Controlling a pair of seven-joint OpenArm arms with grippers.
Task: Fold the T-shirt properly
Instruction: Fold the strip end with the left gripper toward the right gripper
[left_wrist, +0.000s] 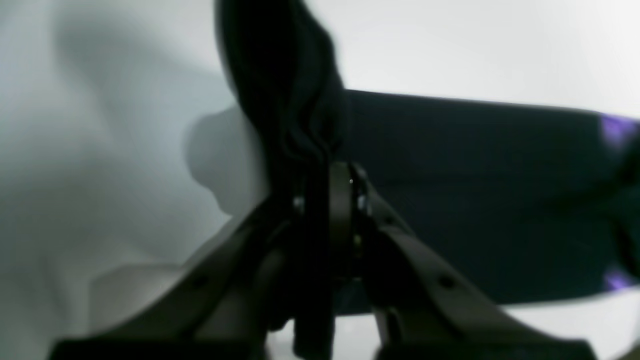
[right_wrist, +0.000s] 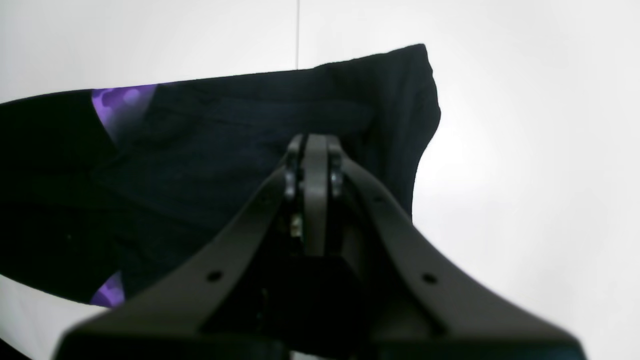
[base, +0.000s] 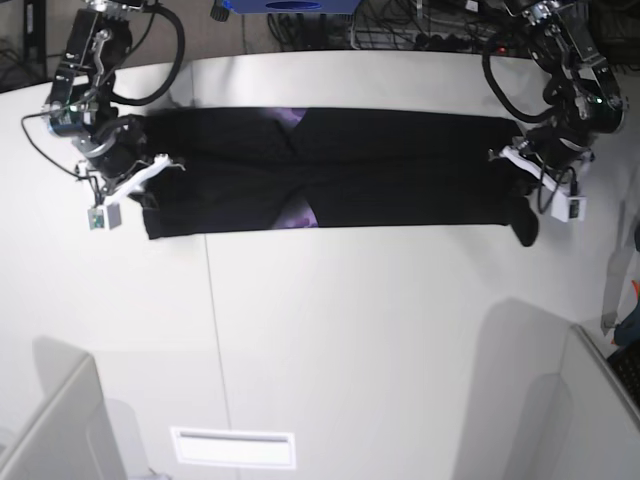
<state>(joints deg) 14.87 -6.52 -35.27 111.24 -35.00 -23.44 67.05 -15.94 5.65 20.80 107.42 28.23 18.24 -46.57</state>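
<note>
The black T-shirt lies as a long narrow band across the far part of the white table, with bits of purple print showing near its middle. My left gripper is at the band's right end. In the left wrist view it is shut on a bunched fold of the black cloth. My right gripper is at the band's left end. In the right wrist view its jaws are closed over the cloth near its corner.
A seam line runs down the table. A white label plate lies near the front edge. Grey panels stand at the front left and front right. Cables and a blue object lie beyond the far edge.
</note>
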